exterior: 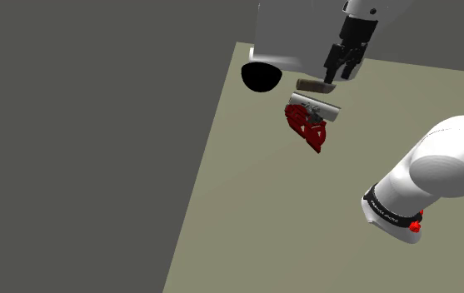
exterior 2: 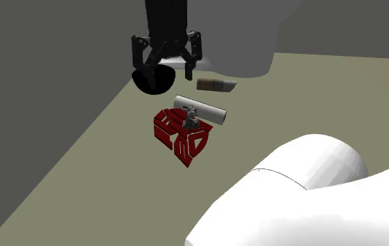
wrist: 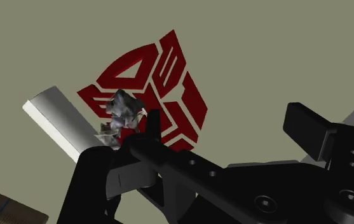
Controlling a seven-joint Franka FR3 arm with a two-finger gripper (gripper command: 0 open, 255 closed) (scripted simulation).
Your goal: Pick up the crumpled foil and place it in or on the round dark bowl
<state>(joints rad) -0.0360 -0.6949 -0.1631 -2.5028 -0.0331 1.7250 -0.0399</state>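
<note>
The crumpled foil (exterior 2: 191, 117) is a small grey lump resting on a red emblem-shaped piece (exterior 2: 179, 136), against a pale cylinder (exterior 2: 203, 110). In the wrist view the foil (wrist: 123, 113) lies just beyond one black fingertip (wrist: 151, 121). The round dark bowl (exterior: 261, 77) sits near the table's far edge, partly hidden behind the hand in the second exterior view (exterior 2: 154, 80). My gripper (exterior 2: 165, 66) hangs open and empty above the table, between the bowl and the foil (exterior: 313, 115). In the shoulder view the gripper (exterior: 342, 71) is above a brown block.
A small brown block (exterior: 313, 85) lies to the right of the bowl, behind the cylinder (exterior: 315, 106). A big white-grey body (exterior: 296, 33) stands at the back of the olive table (exterior: 246, 208). The table's edge runs down the shoulder view's left, with dark grey beyond it.
</note>
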